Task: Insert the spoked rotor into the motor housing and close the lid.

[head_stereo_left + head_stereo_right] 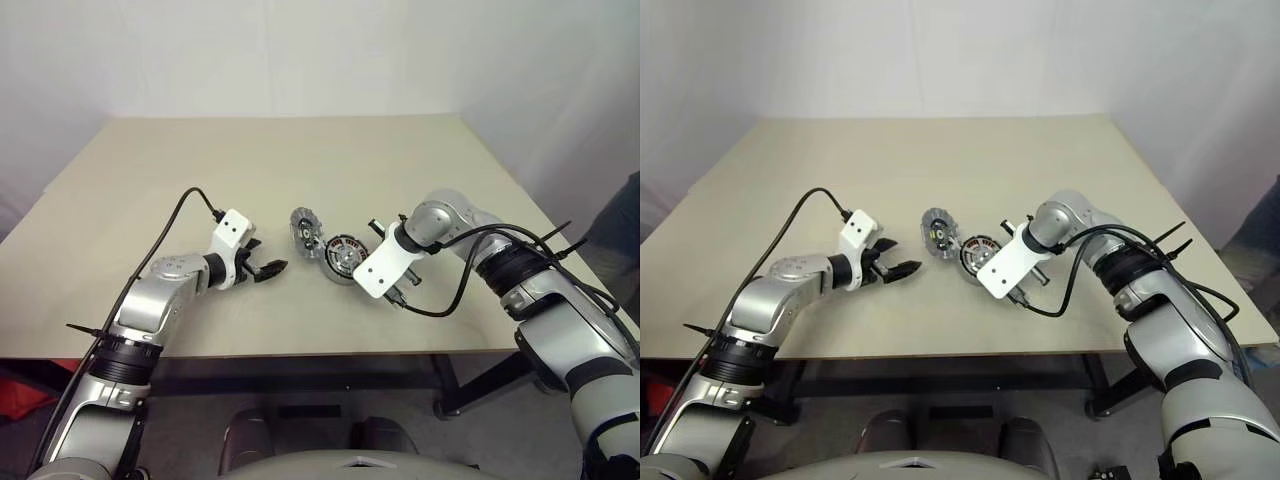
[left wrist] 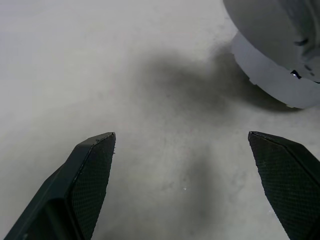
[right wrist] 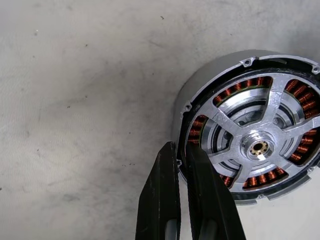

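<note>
Under the right hand (image 3: pixel 181 150), clenched on the motor housing (image 3: pixel 210 82) rim w/ spoked rotor (image 3: pixel 260 145) inside; left hand (image 2: pixel 182 142) released, lid (image 1: pixel 304 233) beyond it.

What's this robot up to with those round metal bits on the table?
It is putting a small motor together. The spoked rotor already sits inside the motor housing, and the right gripper is pinched shut on the housing's rim. The lid is not on yet; it rests beside the housing on the table. The left gripper hovers open nearby, holding nothing.
</note>
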Robot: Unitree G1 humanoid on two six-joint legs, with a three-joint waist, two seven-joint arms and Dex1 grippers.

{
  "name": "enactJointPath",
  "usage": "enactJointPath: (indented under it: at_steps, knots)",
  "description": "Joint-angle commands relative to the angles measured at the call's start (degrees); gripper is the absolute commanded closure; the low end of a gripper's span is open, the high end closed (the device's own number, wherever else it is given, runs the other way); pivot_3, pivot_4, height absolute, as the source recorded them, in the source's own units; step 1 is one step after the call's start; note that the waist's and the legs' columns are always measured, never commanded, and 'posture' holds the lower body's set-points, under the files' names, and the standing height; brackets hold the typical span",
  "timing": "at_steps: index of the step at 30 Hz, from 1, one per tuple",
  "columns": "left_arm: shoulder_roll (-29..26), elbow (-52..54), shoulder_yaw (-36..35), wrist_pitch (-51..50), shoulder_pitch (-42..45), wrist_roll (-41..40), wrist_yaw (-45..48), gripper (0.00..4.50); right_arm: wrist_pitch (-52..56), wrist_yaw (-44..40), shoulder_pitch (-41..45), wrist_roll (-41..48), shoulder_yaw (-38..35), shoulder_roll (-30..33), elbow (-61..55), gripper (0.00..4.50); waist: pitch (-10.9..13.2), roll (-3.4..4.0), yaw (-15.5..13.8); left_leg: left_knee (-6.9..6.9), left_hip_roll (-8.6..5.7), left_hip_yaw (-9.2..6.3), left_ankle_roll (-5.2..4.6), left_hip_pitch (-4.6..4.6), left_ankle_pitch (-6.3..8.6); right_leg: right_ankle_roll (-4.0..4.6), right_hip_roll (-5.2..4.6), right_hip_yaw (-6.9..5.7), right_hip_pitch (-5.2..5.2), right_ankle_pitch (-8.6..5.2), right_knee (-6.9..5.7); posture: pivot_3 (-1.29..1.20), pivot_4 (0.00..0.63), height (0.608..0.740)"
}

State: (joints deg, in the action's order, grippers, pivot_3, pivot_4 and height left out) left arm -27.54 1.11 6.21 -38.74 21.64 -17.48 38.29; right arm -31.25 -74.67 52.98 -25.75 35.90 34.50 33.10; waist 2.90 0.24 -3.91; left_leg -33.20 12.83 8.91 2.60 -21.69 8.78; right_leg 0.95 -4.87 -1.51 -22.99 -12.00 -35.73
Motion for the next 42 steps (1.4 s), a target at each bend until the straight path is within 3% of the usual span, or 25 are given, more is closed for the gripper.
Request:
enactJointPath:
  at_steps: [1,8,13,17,20,22,25,28,31,33,36,42]
  knots:
    - [0.0,0.5,-1.2,0.8,1.0,0.3,-0.3,0.0,9.3,-1.5,-1.7,4.5,-4.2,-0.8,-5.1,4.49,0.0,-0.01,0.0,0.0,0.0,-0.01,0.0,0.01,0.0,0.0,0.01,0.0,0.0,0.0,0.0,0.0,0.0,0.74]
    - [0.6,1.2,-1.3,0.9,-0.6,0.3,-1.1,0.0,45.7,-8.4,-4.2,15.1,-12.4,-2.0,-21.3,4.49,0.2,0.23,-0.1,0.02,0.0,-0.08,0.01,-0.03,-0.01,0.11,0.03,0.01,-0.07,0.08,-0.02,0.0,0.0,0.74]
    - [1.4,1.9,-1.4,0.9,-1.9,0.1,-2.2,0.0,74.7,-7.1,2.1,17.1,-14.6,-2.6,-23.2,4.49,0.3,0.31,-0.9,0.11,-0.02,-0.1,0.01,-0.21,-0.01,0.14,0.01,-0.04,-0.16,0.09,0.06,0.0,0.0,0.74]
    - [2.0,2.9,-1.4,0.8,-3.0,0.1,-3.1,0.0,106.2,-3.0,9.6,19.1,-12.7,-3.6,-18.4,4.49,0.3,0.37,-1.4,0.13,0.0,-0.1,0.06,-0.21,-0.04,0.14,0.02,-0.04,-0.22,0.09,0.02,0.0,0.0,0.74]
    - [1.5,3.8,-2.8,0.5,-4.5,-0.2,-3.6,0.0,121.4,-2.6,12.2,25.9,-8.4,1.6,-19.8,4.49,0.3,0.37,-2.0,0.19,-0.02,-0.11,0.09,-0.18,-0.05,0.14,0.02,-0.03,-0.21,0.08,0.05,0.0,0.0,0.74]
    - [1.1,4.2,-3.5,0.3,-5.4,-0.2,-4.0,0.0,123.6,-1.2,14.0,31.2,-7.4,3.2,-18.0,4.49,0.3,0.4,-2.5,0.22,-0.04,-0.12,0.09,-0.18,-0.04,0.12,0.01,-0.03,-0.15,0.07,0.14,0.0,0.0,0.74]
    - [1.1,4.8,-3.8,0.2,-6.1,-0.3,-4.3,0.0,123.7,6.6,19.9,39.4,-9.1,-0.4,-6.3,4.49,0.5,0.65,-2.0,0.22,-0.04,-0.09,0.15,-0.2,-0.04,0.11,0.02,0.02,-0.27,0.07,0.09,0.0,0.0,0.74]
    - [1.3,5.2,-3.6,-0.2,-6.1,-0.1,-4.7,0.0,123.7,18.0,31.8,47.8,-10.8,-8.1,17.5,4.49,0.8,1.05,-1.0,0.22,-0.02,-0.07,0.31,-0.22,-0.13,0.12,0.03,0.05,-0.62,0.08,-0.12,0.0,0.0,0.74]
    - [1.7,5.5,-3.5,-0.6,-6.0,0.0,-5.0,0.0,123.7,26.5,48.6,46.8,-16.4,-17.4,50.7,4.49,1.0,1.36,-0.4,0.17,-0.03,-0.11,0.45,-0.76,-0.2,0.1,0.01,0.06,-1.48,0.03,-0.64,0.0,0.0,0.74]
    - [1.7,5.8,-3.3,-0.8,-6.2,0.2,-5.1,0.0,122.9,30.7,55.2,47.7,-18.3,-19.7,63.7,4.49,1.0,1.39,-0.7,0.12,0.01,-0.26,0.51,-1.48,-0.22,0.39,0.03,-0.04,-2.22,-0.1,-0.97,0.0,0.0,0.74]
    - [1.3,6.2,-3.4,-0.9,-6.7,0.2,-5.3,0.0,112.4,37.1,61.6,52.4,-18.8,-23.0,83.0,4.49,1.0,1.38,-1.8,0.13,0.17,-0.35,0.75,-1.54,-0.01,0.56,0.13,-0.19,-2.1,-0.45,-0.96,0.0,0.0,0.74]
    - [0.6,6.8,-3.6,-1.1,-7.3,0.1,-5.5,0.0,104.0,50.2,59.7,61.1,-24.2,-24.1,86.9,4.49,1.2,1.7,-1.9,0.01,0.08,-0.3,1.01,-1.93,0.08,0.46,0.03,-0.2,-2.4,-0.62,-1.01,0.0,0.0,0.74]
